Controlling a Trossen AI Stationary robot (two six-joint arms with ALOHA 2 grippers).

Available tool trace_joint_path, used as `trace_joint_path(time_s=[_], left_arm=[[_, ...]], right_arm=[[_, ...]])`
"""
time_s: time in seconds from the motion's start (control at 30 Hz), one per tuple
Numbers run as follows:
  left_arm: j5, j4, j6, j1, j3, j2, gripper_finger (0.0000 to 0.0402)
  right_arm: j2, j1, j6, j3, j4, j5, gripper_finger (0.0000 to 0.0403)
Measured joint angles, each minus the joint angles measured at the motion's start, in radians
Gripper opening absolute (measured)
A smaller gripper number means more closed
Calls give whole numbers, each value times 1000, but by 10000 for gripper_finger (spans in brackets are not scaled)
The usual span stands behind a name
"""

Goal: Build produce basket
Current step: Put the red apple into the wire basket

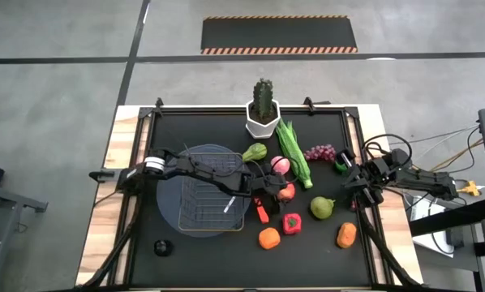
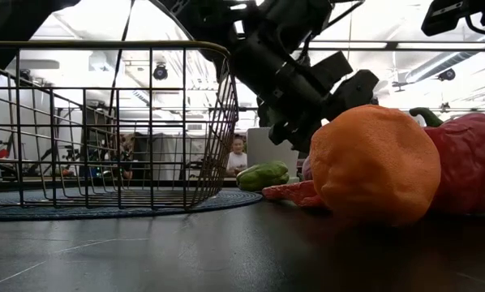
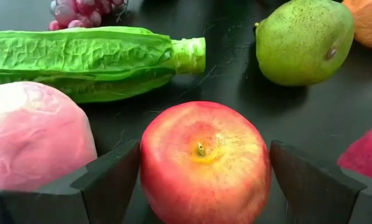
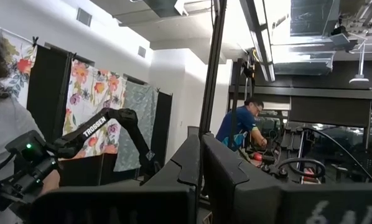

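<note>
Beside the still-empty dark wire-mesh basket [image 1: 212,193], the left gripper's [image 3: 198,180] jaws stand apart around a red-yellow toy apple [image 3: 204,160], not yet clamped; all produce remains on the desk.

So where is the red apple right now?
In the left wrist view the red apple sits on the table between the left gripper's open fingers, beside the pink apple and in front of the leafy green stalk.
</note>
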Motion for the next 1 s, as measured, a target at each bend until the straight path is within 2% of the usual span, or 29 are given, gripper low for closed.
trace_joint_path(time_s=[0.13,0.47,0.77,1.0], left_arm=[[-2,-5,0,0,0,-3,330],[-6,-11,-1,0,-1,-6,279],[-6,-27,0,0,4,-26,275],[-1,-28,1,-11,5,-129,274]], right_arm=[[0,-1,0,0,-6,0,9],[0,-1,-12,0,-17,26,9],[0,-1,-15,0,-21,26,9],[0,-1,-16,0,-21,26,9]])
